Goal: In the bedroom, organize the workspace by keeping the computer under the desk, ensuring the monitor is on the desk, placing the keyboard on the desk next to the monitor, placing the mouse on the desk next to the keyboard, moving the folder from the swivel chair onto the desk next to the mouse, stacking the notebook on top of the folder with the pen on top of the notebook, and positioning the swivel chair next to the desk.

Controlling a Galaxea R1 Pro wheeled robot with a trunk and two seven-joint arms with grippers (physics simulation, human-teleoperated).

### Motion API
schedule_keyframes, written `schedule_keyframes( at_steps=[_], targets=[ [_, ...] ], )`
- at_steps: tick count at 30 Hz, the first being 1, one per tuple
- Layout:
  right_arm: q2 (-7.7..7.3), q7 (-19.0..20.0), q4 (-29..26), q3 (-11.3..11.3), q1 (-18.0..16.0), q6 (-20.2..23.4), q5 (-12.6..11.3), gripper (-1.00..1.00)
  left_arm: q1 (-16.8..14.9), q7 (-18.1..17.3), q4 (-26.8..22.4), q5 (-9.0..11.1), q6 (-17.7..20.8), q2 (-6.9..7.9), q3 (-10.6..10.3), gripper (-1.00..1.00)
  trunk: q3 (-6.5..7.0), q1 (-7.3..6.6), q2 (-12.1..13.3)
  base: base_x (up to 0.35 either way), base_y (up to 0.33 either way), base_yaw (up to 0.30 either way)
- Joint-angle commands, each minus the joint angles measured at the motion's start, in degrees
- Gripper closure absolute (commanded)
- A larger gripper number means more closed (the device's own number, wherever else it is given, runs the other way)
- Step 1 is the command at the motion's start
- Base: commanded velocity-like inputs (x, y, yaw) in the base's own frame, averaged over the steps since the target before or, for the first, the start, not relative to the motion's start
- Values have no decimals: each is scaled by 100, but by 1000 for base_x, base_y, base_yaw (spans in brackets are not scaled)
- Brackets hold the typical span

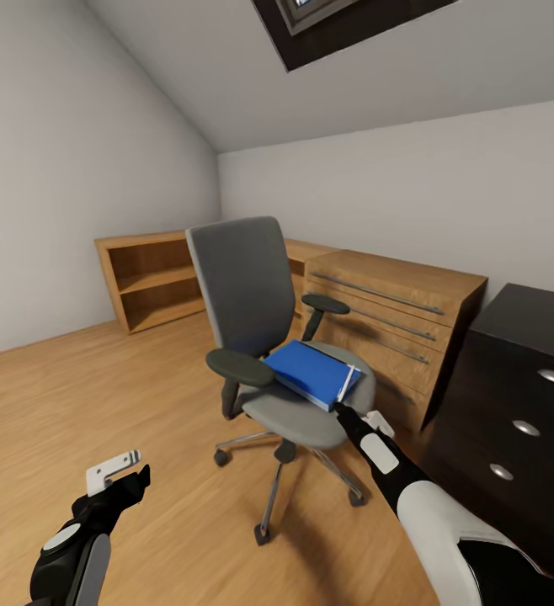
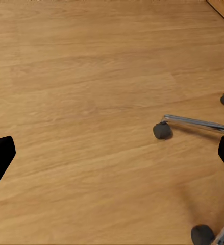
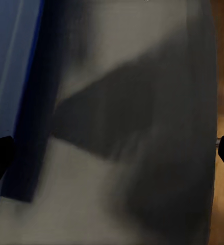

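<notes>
One grey-backed swivel chair (image 1: 264, 337) with two black armrests carries one flat bright blue folder (image 1: 312, 373) on its seat, near one open light-wood shelf unit (image 1: 146, 280), one light-wood drawer cabinet (image 1: 391, 324) and one black drawer unit (image 1: 521, 404) showing three round silver knobs.

My arms are black with white panels; my left hand (image 1: 119, 471) has a white bracket and black fingers.

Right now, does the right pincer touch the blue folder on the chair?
Cannot tell. In the head view the right pincer meets the blue folder's near corner, but any contact is hidden. The right wrist view shows open fingertips, no clear contact.
</notes>
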Motion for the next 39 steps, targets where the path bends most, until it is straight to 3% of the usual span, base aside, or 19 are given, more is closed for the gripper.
schedule_keyframes(
  at_steps=[1,17,39],
  targets=[
    [4,-28,138,-25,3,7,-47,-100,-4,39,-7,61,22,-3,2,-100,-7,3,-1,283,0,0],
    [4,-22,137,-25,2,0,-38,-100,-4,39,-7,61,14,-8,1,-100,-7,3,-1,261,0,0],
    [4,-20,120,-25,3,-5,-38,-100,-4,39,-7,61,22,-8,2,-100,-7,3,-1,-99,0,0]
  ],
)
